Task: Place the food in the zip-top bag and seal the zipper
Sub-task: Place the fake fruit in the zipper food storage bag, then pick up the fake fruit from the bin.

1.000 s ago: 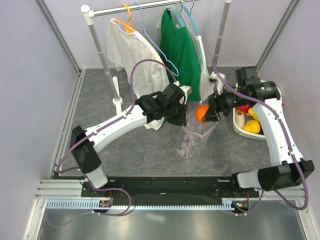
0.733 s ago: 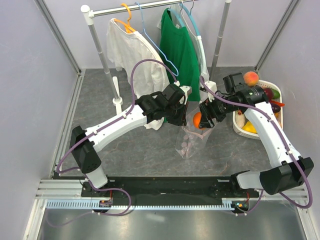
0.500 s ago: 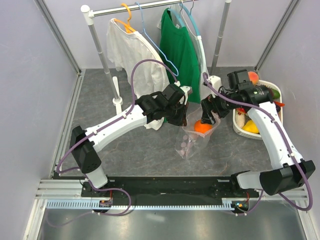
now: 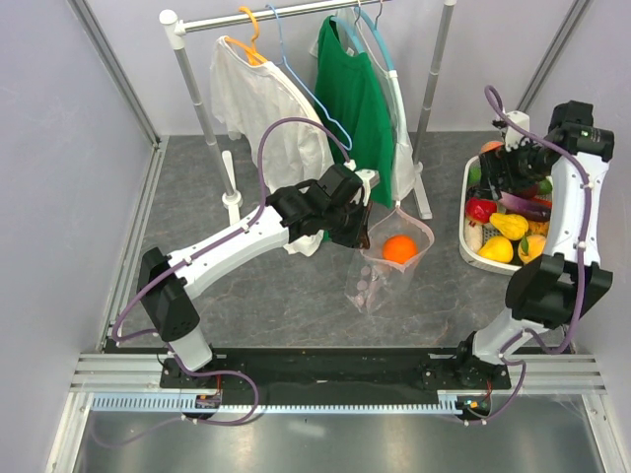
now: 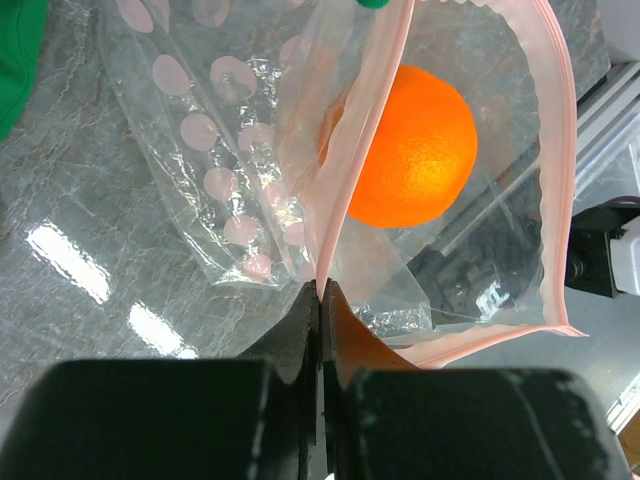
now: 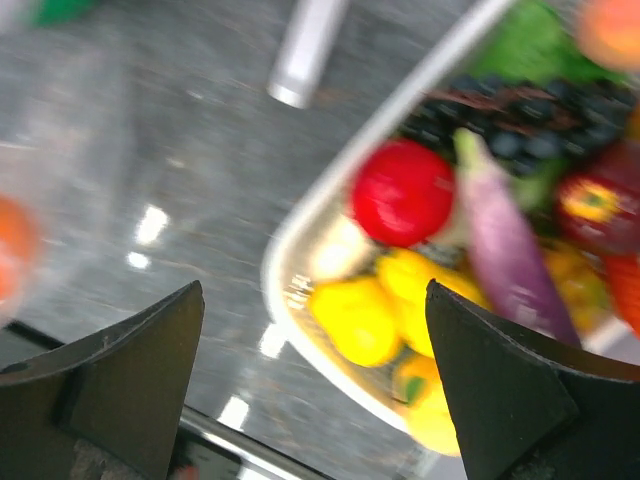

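Stretching with the left arm from the near left corner up and to the right over the grey table (image 4: 246, 286), passing in front of the white shirt (image 4: 258, 108) and the green shirt (image 4: 353, 94) that are hanging on the rack (image 4: 197, 89). Pinching with the left gripper (image 5: 320, 300) the zipper (image 5: 345, 170) of the zip-top bag (image 4: 375, 281), jaws pressed together on the near strip of it. Holding the bag with its mouth upward and its long axis running from the raised mouth down toward the near side, the dotted lower end seeming to touch the table. Standing wide open at the mouth, the two pink strips well apart and making a loop. Carrying inside one orange (image 4: 399, 248), round, resting just under the mouth against the clear wall.

Finding further right, well apart from the bag, the white oval basket (image 4: 469, 258), with its long axis going away from the arms. Holding in it more food: a red tomato (image 6: 403, 192), a purple eggplant (image 6: 505, 260), yellow pieces (image 6: 360, 320), dark grapes (image 6: 510, 120) and something green (image 6: 530, 40), too blurred to name.

Rising steeply with the right arm from the near right corner, folding by the right wall, wrist turning down. Hovering with the right gripper (image 6: 312, 290) over the basket, jaws wide apart, gripping nothing.
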### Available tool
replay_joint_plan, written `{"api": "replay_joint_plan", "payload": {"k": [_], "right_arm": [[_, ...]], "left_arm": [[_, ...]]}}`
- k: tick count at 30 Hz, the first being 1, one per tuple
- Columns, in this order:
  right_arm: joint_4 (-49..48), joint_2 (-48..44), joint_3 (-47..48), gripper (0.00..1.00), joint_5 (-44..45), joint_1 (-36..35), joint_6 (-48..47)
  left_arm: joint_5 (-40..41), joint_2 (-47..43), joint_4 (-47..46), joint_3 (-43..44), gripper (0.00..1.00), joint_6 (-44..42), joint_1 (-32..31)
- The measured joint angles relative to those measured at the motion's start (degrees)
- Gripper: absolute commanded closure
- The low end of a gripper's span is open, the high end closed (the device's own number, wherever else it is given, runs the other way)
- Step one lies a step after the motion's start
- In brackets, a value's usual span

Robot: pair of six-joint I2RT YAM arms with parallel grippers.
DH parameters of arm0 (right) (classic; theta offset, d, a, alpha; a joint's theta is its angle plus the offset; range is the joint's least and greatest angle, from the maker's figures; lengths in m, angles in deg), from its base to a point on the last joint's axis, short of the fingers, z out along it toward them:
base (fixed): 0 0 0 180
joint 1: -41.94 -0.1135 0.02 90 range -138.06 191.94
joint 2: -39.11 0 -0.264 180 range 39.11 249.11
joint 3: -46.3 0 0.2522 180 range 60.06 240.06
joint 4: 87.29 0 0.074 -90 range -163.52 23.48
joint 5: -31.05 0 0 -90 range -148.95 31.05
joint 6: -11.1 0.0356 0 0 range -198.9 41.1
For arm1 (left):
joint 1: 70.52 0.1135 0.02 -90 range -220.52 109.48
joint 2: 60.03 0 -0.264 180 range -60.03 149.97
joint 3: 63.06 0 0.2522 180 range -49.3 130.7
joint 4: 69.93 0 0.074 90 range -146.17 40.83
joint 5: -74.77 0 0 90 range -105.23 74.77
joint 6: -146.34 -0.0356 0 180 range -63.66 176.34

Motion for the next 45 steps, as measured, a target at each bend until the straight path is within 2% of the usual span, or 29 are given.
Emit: {"api": "replay_joint_plan", "payload": {"k": [4, 9, 16, 28, 37, 45], "right_arm": [[0.5, 3.3, 0.9, 0.02, 5.5, 3.4, -6.7], [0.9, 2.8, -0.1, 0.02, 11.3, 4.1, -14.2], [-3.8, -0.1, -10.7, 0.07, 19.7, -0.3, -21.7], [-20.2, -4.1, -28.3, 0.14, 32.2, -7.9, -25.2], [-28.4, -4.2, -33.0, 0.18, 36.9, -8.3, -27.0], [-31.9, -4.2, -35.9, 0.26, 37.7, -8.7, -27.3]], "left_arm": [[-0.9, 0.0, -0.2, -0.3, 0.98, 0.0, 0.0], [-1.5, 0.0, -0.4, -0.3, 0.98, 0.0, 0.0], [-2.7, -0.1, -1.4, -1.5, 0.98, 0.0, 0.0], [-2.9, -0.1, -1.4, -1.7, 0.98, 0.0, 0.0], [-3.0, -0.1, -1.4, -1.7, 0.98, 0.0, 0.0], [-3.0, -0.1, -1.4, -1.7, 0.98, 0.0, 0.0]]}}
